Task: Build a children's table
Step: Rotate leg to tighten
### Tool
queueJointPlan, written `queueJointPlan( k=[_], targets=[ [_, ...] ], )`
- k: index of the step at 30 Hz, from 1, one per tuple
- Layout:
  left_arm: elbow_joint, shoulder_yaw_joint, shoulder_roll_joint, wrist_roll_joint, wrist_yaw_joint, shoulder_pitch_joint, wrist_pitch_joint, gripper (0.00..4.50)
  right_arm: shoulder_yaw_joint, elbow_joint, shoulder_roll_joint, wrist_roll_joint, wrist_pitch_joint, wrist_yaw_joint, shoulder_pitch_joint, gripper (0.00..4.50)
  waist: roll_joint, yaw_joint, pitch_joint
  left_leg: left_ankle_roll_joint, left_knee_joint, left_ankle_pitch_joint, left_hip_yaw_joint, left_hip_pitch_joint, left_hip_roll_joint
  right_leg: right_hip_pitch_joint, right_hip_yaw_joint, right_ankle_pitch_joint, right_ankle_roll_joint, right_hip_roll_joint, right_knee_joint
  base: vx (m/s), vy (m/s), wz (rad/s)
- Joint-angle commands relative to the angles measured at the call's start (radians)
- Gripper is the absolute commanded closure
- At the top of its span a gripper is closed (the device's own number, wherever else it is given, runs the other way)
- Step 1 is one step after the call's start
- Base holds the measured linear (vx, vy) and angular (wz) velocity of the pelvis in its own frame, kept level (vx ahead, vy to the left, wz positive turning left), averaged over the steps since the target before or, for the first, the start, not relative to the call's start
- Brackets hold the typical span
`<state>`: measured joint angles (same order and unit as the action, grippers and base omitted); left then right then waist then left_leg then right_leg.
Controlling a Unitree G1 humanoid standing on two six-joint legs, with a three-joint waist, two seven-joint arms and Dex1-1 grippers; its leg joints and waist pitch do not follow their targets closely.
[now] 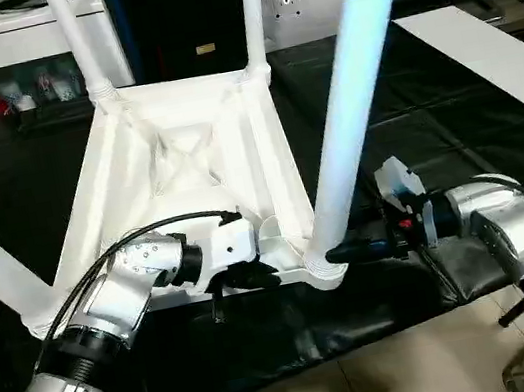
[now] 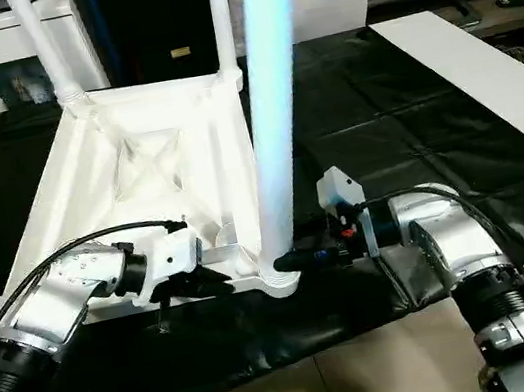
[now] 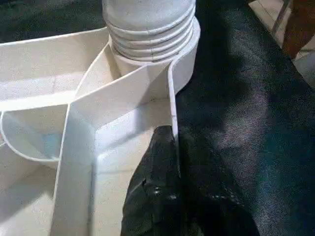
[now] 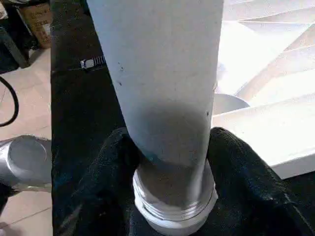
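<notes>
My right gripper (image 4: 170,162) hugs the leg (image 1: 348,110) at its collar, centre frame, my left gripper (image 3: 165,184) pinches the top's rim (image 3: 172,98); any slip cross-threads it.

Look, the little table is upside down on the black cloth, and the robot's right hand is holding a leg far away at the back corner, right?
Not quite. The table top does lie upside down on the black cloth, but the right hand is around the leg at the near corner, closest to the robot. The left eye view shows it.
</notes>
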<state>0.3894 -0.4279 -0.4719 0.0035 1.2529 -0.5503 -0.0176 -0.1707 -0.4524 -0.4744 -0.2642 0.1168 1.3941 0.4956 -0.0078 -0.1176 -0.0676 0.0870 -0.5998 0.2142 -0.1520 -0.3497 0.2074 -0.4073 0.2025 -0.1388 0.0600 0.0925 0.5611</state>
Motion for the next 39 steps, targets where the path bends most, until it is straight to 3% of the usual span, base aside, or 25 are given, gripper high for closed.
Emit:
queueJointPlan(
  k=[1, 8, 11, 14, 15, 16, 17, 18, 19, 20, 21, 22, 23, 24, 25, 26, 28, 29, 31, 35, 36, 37, 39],
  targets=[
    [-0.020, -0.036, 0.015, 0.010, 0.051, -0.008, 0.029, 4.50, -0.014, 0.006, 0.004, -0.003, -0.003, 0.024, 0.009, 2.55, -0.010, 0.005, 0.080, -0.096, 0.061, 0.049, -0.003, -0.004, 0.038, 0.076, -0.081, -0.325, 0.066, 0.076, -0.057, 0.000, 0.000, 0.00],
    [-0.008, 0.011, 0.052, 0.001, -0.055, -0.009, -0.064, 4.50, -0.001, 0.128, 0.018, -0.061, 0.145, -0.028, -0.061, 2.61, -0.008, 0.000, 0.078, -0.095, 0.062, 0.044, -0.003, -0.002, 0.039, 0.075, -0.082, -0.318, 0.062, 0.074, -0.059, 0.000, 0.000, 0.00],
    [-0.017, 0.049, 0.103, -0.009, -0.152, -0.017, -0.152, 4.50, 0.006, 0.165, 0.070, -0.020, 0.199, -0.191, -0.089, 2.61, -0.004, -0.001, 0.071, -0.073, 0.066, 0.081, -0.004, 0.004, 0.038, 0.071, -0.078, -0.378, 0.048, 0.076, -0.073, 0.000, 0.000, 0.00],
    [-0.021, 0.085, 0.174, -0.020, -0.262, -0.028, -0.233, 4.50, 0.035, 0.172, 0.160, 0.002, 0.260, -0.374, -0.093, 2.61, -0.006, 0.020, 0.061, -0.033, 0.063, 0.149, -0.005, 0.006, 0.021, 0.072, -0.058, -0.523, -0.023, 0.072, -0.103, 0.000, 0.000, 0.00],
    [-0.021, 0.092, 0.191, -0.022, -0.284, -0.031, -0.249, 4.50, 0.044, 0.174, 0.181, 0.006, 0.273, -0.413, -0.091, 2.61, -0.006, 0.035, 0.061, -0.025, 0.056, 0.193, -0.003, 0.008, 0.011, 0.074, -0.036, -0.590, -0.081, 0.069, -0.123, 0.000, 0.000, 0.00],
    [-0.016, 0.103, 0.226, -0.018, -0.337, -0.038, -0.275, 4.50, 0.054, 0.168, 0.220, 0.027, 0.288, -0.493, -0.082, 2.61, -0.004, 0.042, 0.060, -0.026, 0.054, 0.204, -0.002, 0.008, 0.011, 0.075, -0.031, -0.600, -0.097, 0.067, -0.129, 0.000, 0.000, 0.00],
    [-0.016, 0.103, 0.226, -0.018, -0.337, -0.038, -0.275, 4.50, 0.054, 0.168, 0.220, 0.027, 0.288, -0.493, -0.082, 2.61, -0.002, 0.049, 0.059, -0.026, 0.054, 0.212, -0.001, 0.007, 0.013, 0.075, -0.025, -0.603, -0.108, 0.065, -0.134, 0.000, 0.000, 0.00],
    [0.004, 0.116, 0.284, -0.002, -0.424, -0.053, -0.311, 4.50, 0.096, 0.151, 0.301, 0.046, 0.338, -0.664, -0.056, 2.61, 0.004, 0.059, 0.064, -0.029, 0.053, 0.236, 0.005, 0.012, 0.020, 0.079, -0.014, -0.601, -0.123, 0.066, -0.143, 0.000, 0.000, 0.00],
    [0.004, 0.116, 0.284, -0.002, -0.424, -0.053, -0.311, 4.50, 0.096, 0.151, 0.301, 0.046, 0.338, -0.664, -0.056, 2.61, 0.013, 0.079, 0.061, -0.031, 0.060, 0.261, 0.014, 0.010, 0.036, 0.085, -0.006, -0.565, -0.106, 0.065, -0.146, 0.000, 0.000, 0.00],
    [0.033, 0.130, 0.336, 0.018, -0.515, -0.071, -0.331, 4.50, 0.124, 0.123, 0.367, 0.077, 0.367, -0.820, -0.028, 2.61, 0.019, 0.085, 0.062, -0.031, 0.065, 0.289, 0.022, 0.010, 0.049, 0.093, -0.003, -0.546, -0.098, 0.068, -0.140, 0.000, 0.000, 0.00],
    [0.045, 0.134, 0.351, 0.025, -0.545, -0.077, -0.335, 4.50, 0.127, 0.111, 0.384, 0.090, 0.370, -0.863, -0.020, 2.61, 0.020, 0.101, 0.061, -0.029, 0.085, 0.356, 0.039, -0.004, 0.082, 0.107, -0.019, -0.494, -0.090, 0.069, -0.105, 0.000, 0.000, 0.00],
    [0.052, 0.138, 0.364, 0.030, -0.570, -0.083, -0.341, 4.50, 0.134, 0.104, 0.399, 0.100, 0.376, -0.905, -0.014, 2.61, 0.021, 0.101, 0.060, -0.028, 0.098, 0.426, 0.043, 0.003, 0.094, 0.104, -0.045, -0.473, -0.081, 0.072, -0.083, 0.000, 0.000, 0.00],
    [0.052, 0.138, 0.364, 0.030, -0.570, -0.083, -0.341, 4.50, 0.134, 0.104, 0.399, 0.100, 0.376, -0.905, -0.014, 2.61, 0.018, 0.103, 0.058, -0.026, 0.093, 0.432, 0.035, 0.014, 0.083, 0.093, -0.053, -0.488, -0.074, 0.077, -0.092, 0.000, 0.000, 0.00],
    [0.074, 0.148, 0.395, 0.050, -0.638, -0.099, -0.350, 4.50, 0.163, 0.062, 0.439, 0.115, 0.326, -1.007, 0.004, 2.05, 0.007, 0.107, 0.056, -0.018, 0.057, 0.366, 0.009, 0.033, 0.025, 0.068, -0.037, -0.582, -0.070, 0.091, -0.135, 0.000, 0.000, 0.00],
    [0.078, 0.152, 0.404, 0.058, -0.658, -0.104, -0.354, 4.50, 0.172, 0.050, 0.450, 0.120, 0.307, -1.035, 0.008, 2.05, 0.002, 0.107, 0.056, -0.021, 0.046, 0.316, 0.000, 0.031, 0.001, 0.064, -0.025, -0.624, -0.079, 0.090, -0.146, 0.000, 0.000, 0.00],
    [0.080, 0.154, 0.410, 0.063, -0.674, -0.107, -0.357, 4.50, 0.180, 0.046, 0.459, 0.125, 0.292, -1.055, 0.011, 1.91, 0.003, 0.105, 0.061, -0.037, 0.047, 0.251, 0.000, 0.014, -0.006, 0.079, -0.014, -0.627, -0.102, 0.085, -0.148, 0.000, 0.000, 0.00],
    [0.078, 0.153, 0.413, 0.075, -0.683, -0.109, -0.359, 4.50, 0.202, 0.063, 0.476, 0.122, 0.286, -1.067, 0.011, 1.85, 0.011, 0.105, 0.068, -0.061, 0.062, 0.204, 0.011, 0.007, 0.018, 0.084, -0.024, -0.508, -0.090, 0.078, -0.136, 0.000, 0.000, 0.00],
    [0.079, 0.152, 0.411, 0.077, -0.682, -0.109, -0.358, 4.50, 0.203, 0.067, 0.475, 0.122, 0.282, -1.064, 0.010, 1.63, 0.011, 0.105, 0.068, -0.062, 0.063, 0.197, 0.013, 0.004, 0.021, 0.084, -0.028, -0.481, -0.079, 0.077, -0.130, 0.000, 0.000, 0.00],
    [0.079, 0.145, 0.399, 0.084, -0.668, -0.107, -0.349, 4.50, 0.205, 0.088, 0.465, 0.117, 0.267, -1.038, 0.001, 1.54, 0.012, 0.101, 0.074, -0.069, 0.066, 0.147, 0.015, 0.001, 0.028, 0.085, -0.043, -0.391, -0.025, 0.080, -0.106, 0.000, 0.000, 0.00],
    [0.061, 0.130, 0.363, 0.083, -0.616, -0.086, -0.326, 4.50, 0.197, 0.113, 0.399, 0.101, 0.220, -0.951, -0.021, 1.21, 0.005, 0.089, 0.080, -0.104, 0.062, 0.049, 0.013, -0.010, 0.029, 0.087, -0.064, -0.266, 0.041, 0.082, -0.073, 0.000, 0.000, 0.00],
    [0.054, 0.120, 0.342, 0.083, -0.585, -0.074, -0.304, 4.50, 0.193, 0.121, 0.357, 0.093, 0.199, -0.891, -0.031, 1.13, 0.001, 0.085, 0.084, -0.116, 0.058, 0.006, 0.012, -0.018, 0.023, 0.092, -0.071, -0.227, 0.058, 0.081, -0.058, 0.000, 0.000, 0.00],
    [0.048, 0.112, 0.327, 0.080, -0.559, -0.064, -0.290, 4.50, 0.194, 0.127, 0.328, 0.088, 0.188, -0.854, -0.036, 1.13, 0.003, 0.078, 0.090, -0.138, 0.052, -0.039, 0.009, -0.018, 0.023, 0.089, -0.076, -0.176, 0.071, 0.079, -0.047, 0.000, 0.000, 0.00],
    [0.043, 0.106, 0.313, 0.079, -0.537, -0.055, -0.279, 4.50, 0.197, 0.130, 0.304, 0.084, 0.182, -0.820, -0.039, 0.89, 0.001, 0.070, 0.084, -0.167, 0.050, -0.059, 0.004, -0.020, 0.022, 0.083, -0.077, -0.152, 0.091, 0.077, -0.045, 0.000, 0.000, 0.00]
  ],
)
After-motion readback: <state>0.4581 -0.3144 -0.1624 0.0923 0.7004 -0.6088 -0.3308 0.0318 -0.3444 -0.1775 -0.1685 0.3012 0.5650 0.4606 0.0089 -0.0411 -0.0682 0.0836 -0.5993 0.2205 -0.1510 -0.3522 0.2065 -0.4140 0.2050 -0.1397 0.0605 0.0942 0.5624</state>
